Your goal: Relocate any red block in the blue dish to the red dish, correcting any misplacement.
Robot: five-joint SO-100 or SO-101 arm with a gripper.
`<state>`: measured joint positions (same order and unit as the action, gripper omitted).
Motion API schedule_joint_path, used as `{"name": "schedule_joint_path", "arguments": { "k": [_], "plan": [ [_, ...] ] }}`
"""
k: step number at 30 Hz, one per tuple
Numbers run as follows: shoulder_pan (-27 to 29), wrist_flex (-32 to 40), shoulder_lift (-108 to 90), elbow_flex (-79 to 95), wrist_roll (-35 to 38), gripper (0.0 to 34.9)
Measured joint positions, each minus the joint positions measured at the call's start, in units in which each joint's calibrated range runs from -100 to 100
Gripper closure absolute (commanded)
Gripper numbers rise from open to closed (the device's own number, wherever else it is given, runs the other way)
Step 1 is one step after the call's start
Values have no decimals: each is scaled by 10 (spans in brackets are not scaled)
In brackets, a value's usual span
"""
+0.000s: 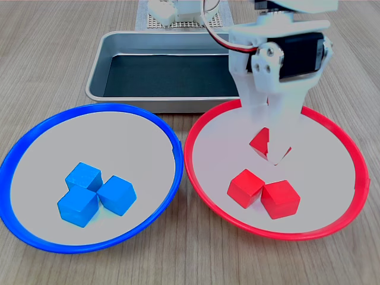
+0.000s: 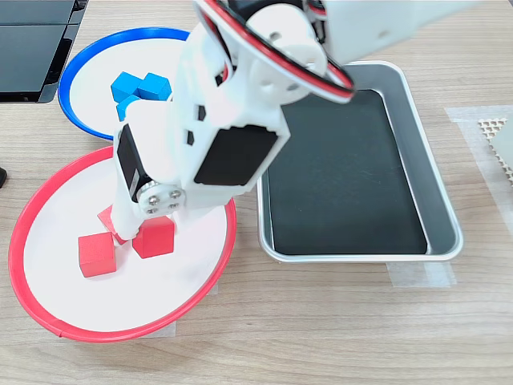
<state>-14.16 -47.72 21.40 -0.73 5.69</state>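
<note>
Red block (image 1: 259,142) sits between the fingers of the gripper (image 1: 270,145), which we see clamped on it inside the red dish (image 1: 199,178). We count three red cubes in that dish: the gripped one and two others (image 1: 246,187) touching each other. We count three blue cubes (image 1: 83,177) clustered in the blue dish (image 1: 35,133), and one metal tray (image 1: 98,68) behind.

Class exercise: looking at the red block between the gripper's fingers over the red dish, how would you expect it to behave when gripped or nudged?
The red block looks rigid with flat faces, so it probably slides rather than rolls. Its smooth surface suggests it could slip in the gripper. It sits tilted, corner-down, over the red dish, so it may tumble on release.
</note>
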Motion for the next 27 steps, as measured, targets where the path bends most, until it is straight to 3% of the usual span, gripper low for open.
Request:
{"name": "schedule_joint_path", "arguments": {
  "k": [8,18,27],
  "plan": [
    [-4,10,9,0,-2,294],
    [0,9,13,-5,-2,218],
    [2,-3,14,-18,5,219]
  ]
}}
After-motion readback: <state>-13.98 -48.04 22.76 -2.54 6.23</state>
